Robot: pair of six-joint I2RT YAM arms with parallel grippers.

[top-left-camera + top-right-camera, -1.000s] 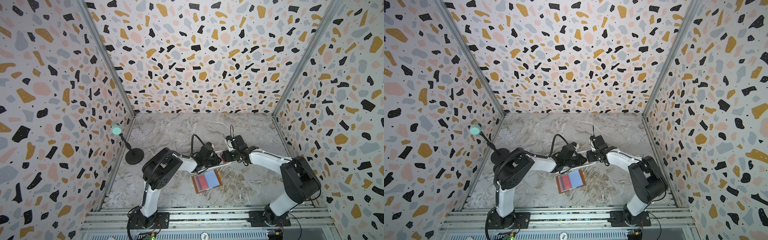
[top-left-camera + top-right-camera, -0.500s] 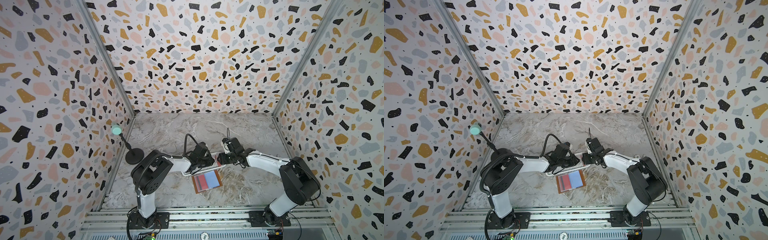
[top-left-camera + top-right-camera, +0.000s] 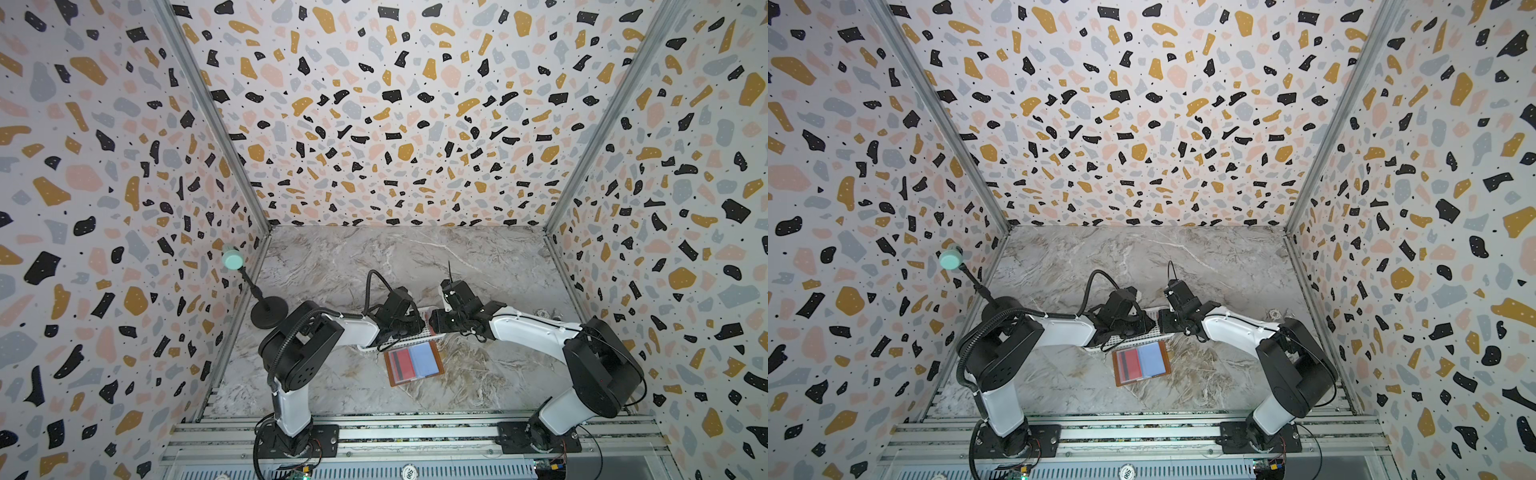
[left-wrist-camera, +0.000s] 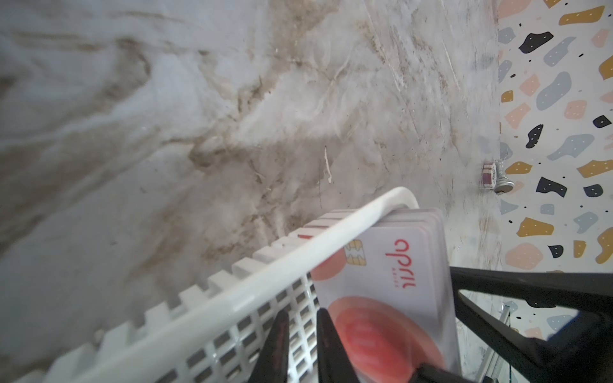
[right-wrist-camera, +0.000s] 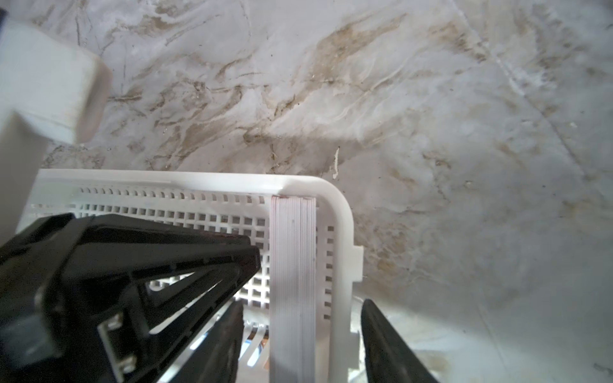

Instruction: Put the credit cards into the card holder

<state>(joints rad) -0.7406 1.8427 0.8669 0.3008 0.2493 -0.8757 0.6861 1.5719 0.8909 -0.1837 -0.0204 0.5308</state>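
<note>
The credit cards (image 4: pixel 381 275) stand on edge as a stack in one end of a white slotted basket (image 4: pixel 212 298); the front one shows red blobs and a chip. The stack's edges (image 5: pixel 293 265) show against the basket's end wall (image 5: pixel 340 252). My left gripper (image 4: pixel 303 348) sits inside the basket beside the stack, its fingers a narrow gap apart and holding nothing. My right gripper (image 5: pixel 306 341) is open, straddling the stack and end wall without touching either. In both top views the card holder (image 3: pixel 413 362) (image 3: pixel 1141 362) lies open flat just in front of the basket (image 3: pixel 395 338), red on its left half, pale blue on its right.
A black stand with a teal head (image 3: pixel 232 259) rises from its round base (image 3: pixel 269 313) by the left wall. A small round object (image 3: pixel 542 312) lies near the right wall. Terrazzo walls close in the marble floor (image 3: pixel 374 266) on three sides.
Both grippers have shifted a little to the left and toward the front, staying close together at the basket. The card holder has not moved.
</note>
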